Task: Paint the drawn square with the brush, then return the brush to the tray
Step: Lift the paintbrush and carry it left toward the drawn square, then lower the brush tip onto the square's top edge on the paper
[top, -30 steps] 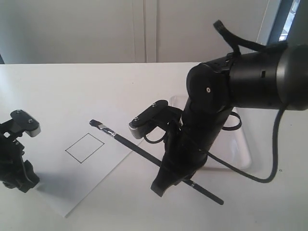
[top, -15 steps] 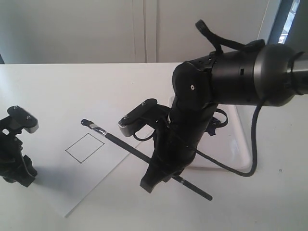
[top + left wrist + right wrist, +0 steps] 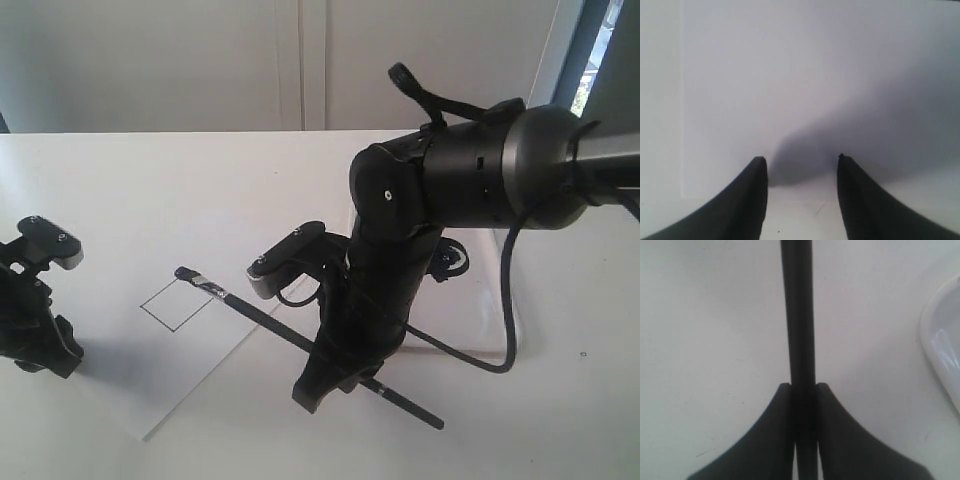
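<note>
Nearest us, by the near edge of the surface (image 3: 120, 180), the right tool (image 3: 322, 378) grips the brush (image 3: 268, 318) on the rear part of its black handle. In the right wrist view, both jaws press flat against the handle with no gap. The handle's end sticks out past the tool toward the near right corner.

From that grip the brush slants away and to the left, crossing the right edge of the paper sheet (image 3: 190, 375). Close to the left edge of the surface stands the left tool (image 3: 800, 160). Its jaws are spread apart with nothing between them, over the margin of the sheet.

Farther in, the drawn square (image 3: 176, 305) is a thin unfilled outline on the sheet. The dark bristles sit at its far corner and the silver ferrule sits just beside its far right side. We cannot tell whether the bristles touch the paper.

Beyond the right arm, toward the right edge, lies the tray (image 3: 508, 300), mostly hidden by the arm. Only part of its floor and glossy rim shows.
</note>
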`<action>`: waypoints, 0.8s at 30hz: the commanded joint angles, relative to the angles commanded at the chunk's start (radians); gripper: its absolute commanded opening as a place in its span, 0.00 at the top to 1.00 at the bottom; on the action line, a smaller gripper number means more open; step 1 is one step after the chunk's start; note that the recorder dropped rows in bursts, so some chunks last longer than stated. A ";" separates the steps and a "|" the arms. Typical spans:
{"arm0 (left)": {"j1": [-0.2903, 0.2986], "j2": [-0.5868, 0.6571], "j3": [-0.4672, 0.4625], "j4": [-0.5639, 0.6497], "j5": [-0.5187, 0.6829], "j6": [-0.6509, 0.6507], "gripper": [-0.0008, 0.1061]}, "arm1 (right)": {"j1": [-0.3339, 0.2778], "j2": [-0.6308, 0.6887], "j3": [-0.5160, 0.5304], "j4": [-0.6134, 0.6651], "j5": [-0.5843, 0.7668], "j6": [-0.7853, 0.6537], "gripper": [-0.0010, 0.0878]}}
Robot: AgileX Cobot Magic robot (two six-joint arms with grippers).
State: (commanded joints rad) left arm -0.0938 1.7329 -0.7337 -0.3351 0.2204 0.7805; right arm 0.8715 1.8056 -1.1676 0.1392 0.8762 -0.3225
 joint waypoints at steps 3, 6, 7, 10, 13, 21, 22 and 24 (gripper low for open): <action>0.000 0.000 0.000 -0.002 0.000 0.000 0.53 | 0.010 0.024 -0.023 -0.003 0.018 0.000 0.99; 0.000 0.000 0.000 -0.001 0.007 0.000 0.53 | 0.027 0.047 -0.059 -0.013 0.028 0.006 0.99; 0.000 0.000 0.000 -0.001 0.007 0.000 0.53 | 0.032 0.053 -0.074 -0.025 0.032 0.013 0.99; 0.000 0.000 0.000 -0.001 0.009 0.000 0.53 | 0.053 0.075 -0.120 -0.123 0.072 0.087 0.99; 0.000 0.000 0.000 -0.012 0.008 0.000 0.53 | 0.068 0.104 -0.163 -0.252 0.126 0.167 0.99; 0.000 0.000 0.000 -0.024 0.005 0.000 0.53 | 0.087 0.153 -0.234 -0.288 0.154 0.170 0.99; 0.000 0.000 0.000 -0.024 0.005 0.000 0.53 | 0.087 0.161 -0.241 -0.288 0.157 0.170 0.99; 0.000 0.000 0.000 -0.024 0.005 0.000 0.53 | 0.087 0.178 -0.258 -0.288 0.168 0.170 0.99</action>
State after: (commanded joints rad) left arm -0.0938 1.7329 -0.7337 -0.3589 0.2251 0.7805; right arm 0.9586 1.9835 -1.4256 -0.1485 1.0443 -0.1524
